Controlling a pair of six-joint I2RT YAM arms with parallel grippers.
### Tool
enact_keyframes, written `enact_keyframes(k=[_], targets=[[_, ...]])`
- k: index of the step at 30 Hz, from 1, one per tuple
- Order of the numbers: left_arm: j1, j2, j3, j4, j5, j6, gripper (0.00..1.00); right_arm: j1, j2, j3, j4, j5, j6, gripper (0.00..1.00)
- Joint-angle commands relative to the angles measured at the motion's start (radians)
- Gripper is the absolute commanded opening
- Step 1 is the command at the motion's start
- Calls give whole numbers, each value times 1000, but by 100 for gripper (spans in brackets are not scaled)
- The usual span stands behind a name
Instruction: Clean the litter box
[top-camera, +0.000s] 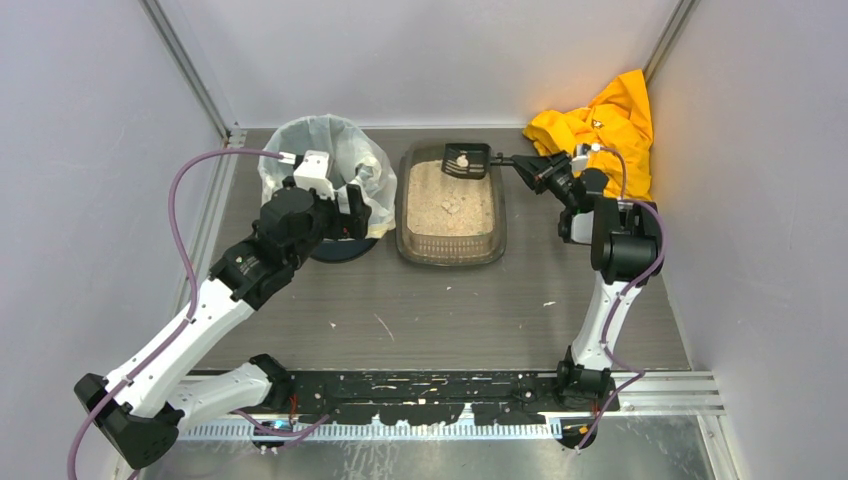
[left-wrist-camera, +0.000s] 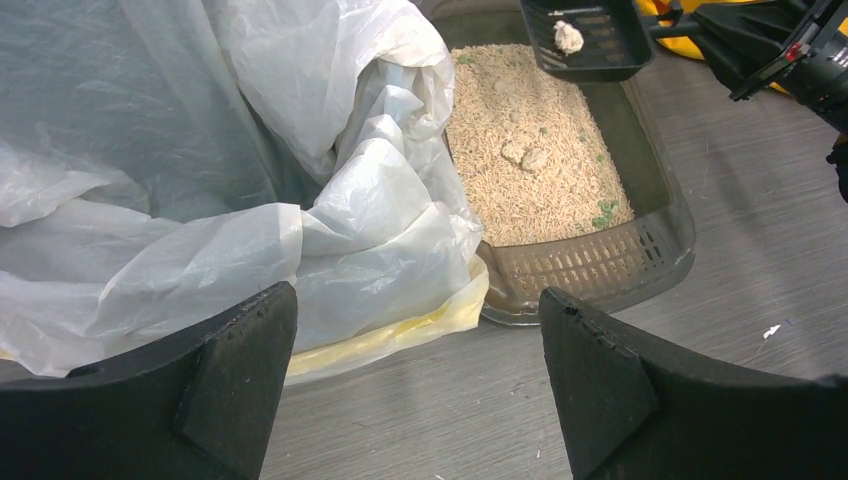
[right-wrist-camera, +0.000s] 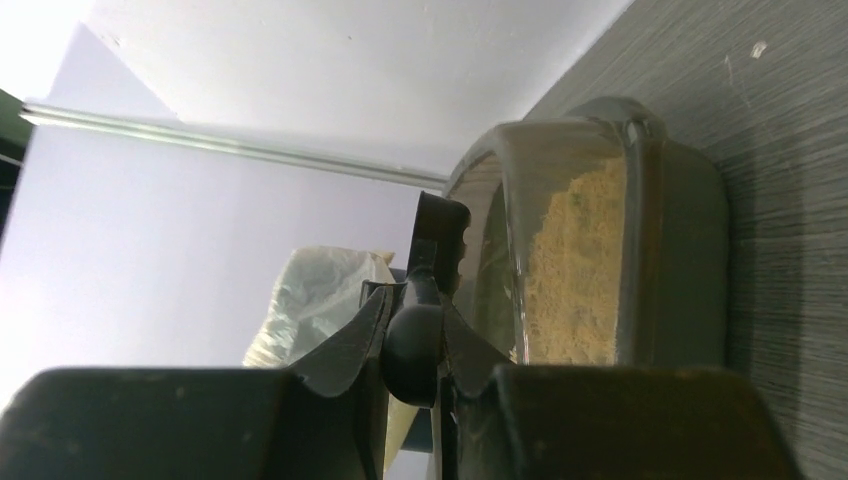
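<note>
The litter box (top-camera: 498, 225) is a brown-grey tray of beige granules in the middle of the table; it also shows in the left wrist view (left-wrist-camera: 655, 190) and the right wrist view (right-wrist-camera: 680, 210). Two pale clumps (left-wrist-camera: 525, 155) lie in the granules. My right gripper (top-camera: 530, 168) is shut on the handle of the black slotted scoop (top-camera: 466, 160), held above the tray's far end with a pale clump (left-wrist-camera: 568, 37) in it. My left gripper (top-camera: 352, 215) is open and empty, beside the bin (top-camera: 330, 165) with the white bag liner (left-wrist-camera: 300, 180).
A yellow cloth (top-camera: 600, 125) is bunched at the back right corner, behind my right arm. Small crumbs (top-camera: 384, 325) lie on the table in front of the tray. Walls close in on the left, back and right.
</note>
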Motion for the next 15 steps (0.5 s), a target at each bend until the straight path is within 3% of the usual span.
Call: enact_keyframes(k=[1,7,10,12,15], targets=[[0,-5,6,62,5,-19,90,69,-98,-8,1,-17,-83,1],[0,-10,-18,91,5,-26,91,134,-121,-34,-56,22,-130,1],[0,-7,7,56,4,-18,91,94,-110,-60,-52,40,-125,1],[0,-20,-7,62,5,-12,91,89,-88,-49,-20,12,-67,1],[-1,-31,-39,106,6,-2,91,87,-95,-105,79,95,2,1]])
